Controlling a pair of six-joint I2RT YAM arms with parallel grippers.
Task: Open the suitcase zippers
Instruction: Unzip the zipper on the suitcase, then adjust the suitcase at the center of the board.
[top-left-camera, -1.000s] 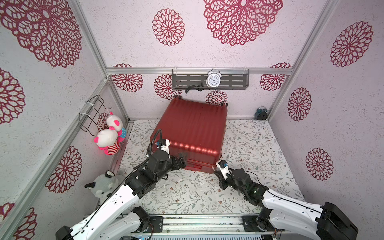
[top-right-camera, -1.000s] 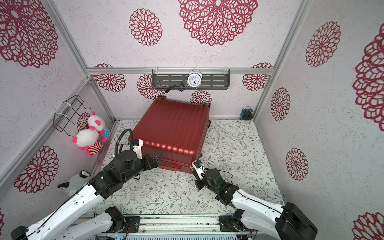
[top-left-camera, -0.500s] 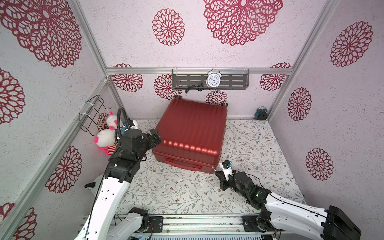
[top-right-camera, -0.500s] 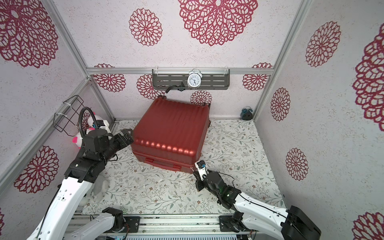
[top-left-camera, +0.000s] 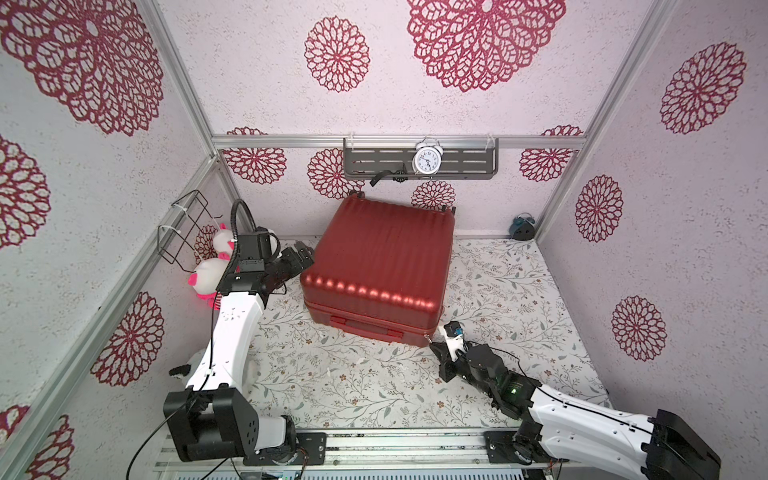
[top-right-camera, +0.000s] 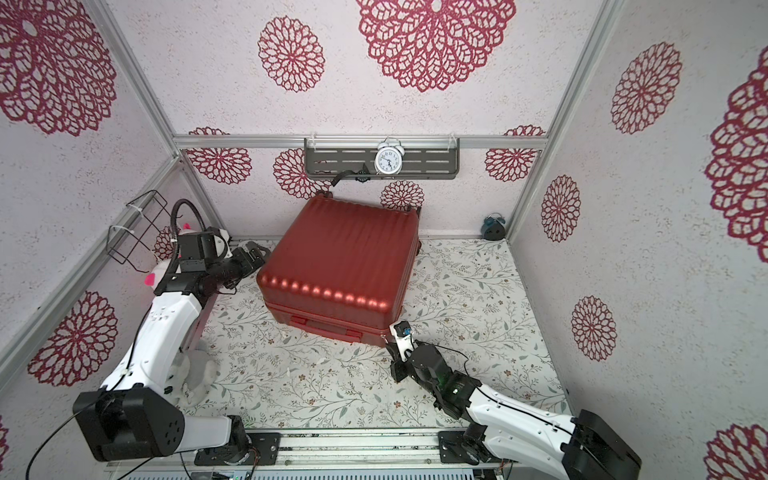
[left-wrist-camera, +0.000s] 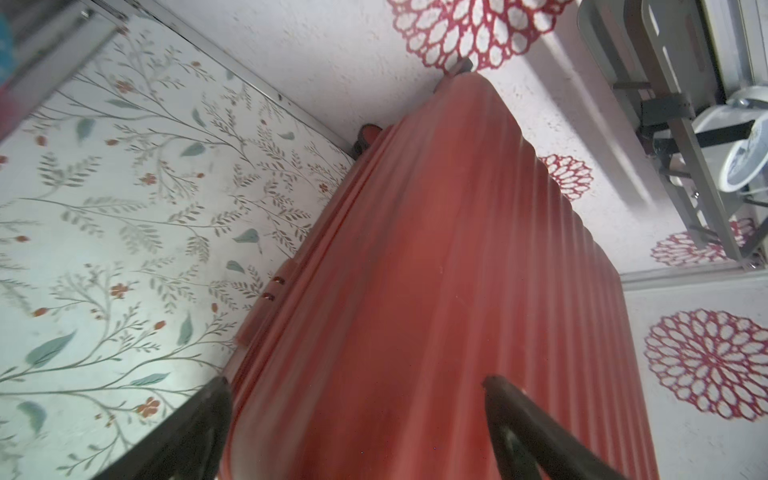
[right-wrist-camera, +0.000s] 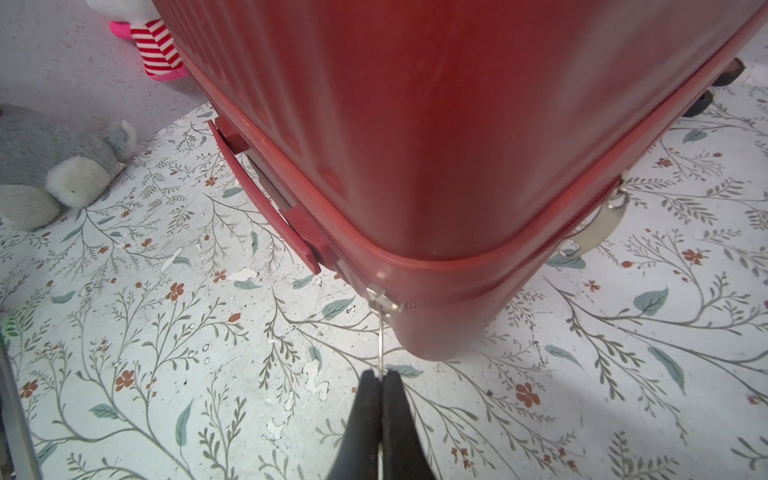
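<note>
- The suitcase (top-left-camera: 382, 266) (top-right-camera: 340, 257) lies flat on the flower-patterned table (top-left-camera: 353, 374). Its ribbed red shell faces up and its far end, with the wheels, is near the back wall.
- Its red handle (top-left-camera: 365, 326) (right-wrist-camera: 257, 199) sits on the side nearest the arms.
- The left gripper (top-left-camera: 301, 253) (top-right-camera: 253, 251) is up at the case's left edge, level with the top shell.
- In the left wrist view its two dark fingers (left-wrist-camera: 494, 384) stand wide apart with the red shell (left-wrist-camera: 415, 291) filling the space between them. I cannot tell whether either one touches it.
- The right gripper (top-left-camera: 432, 343) (top-right-camera: 388, 343) is above the table, level with the seam, at the near right corner of the case.
- In the right wrist view that gripper (right-wrist-camera: 381, 380) is pinched tight on the thin metal zipper pull (right-wrist-camera: 381, 340). The pull runs straight from the slider on the corner to the fingertips.
- The zipper track (right-wrist-camera: 478, 291) follows the seam between the two shell halves and curves round that corner.
- A second pull (right-wrist-camera: 602, 224) hangs loose further along the right side.
- A pink-and-white plush toy (top-left-camera: 208, 278) leans at the left wall under a wire basket (top-left-camera: 183, 226).
- A grey plush toy (right-wrist-camera: 50, 166) lies on the table near the left arm's base.
- A white alarm clock (top-left-camera: 426, 160) stands on the grey shelf (top-left-camera: 374, 162) on the back wall.
</note>
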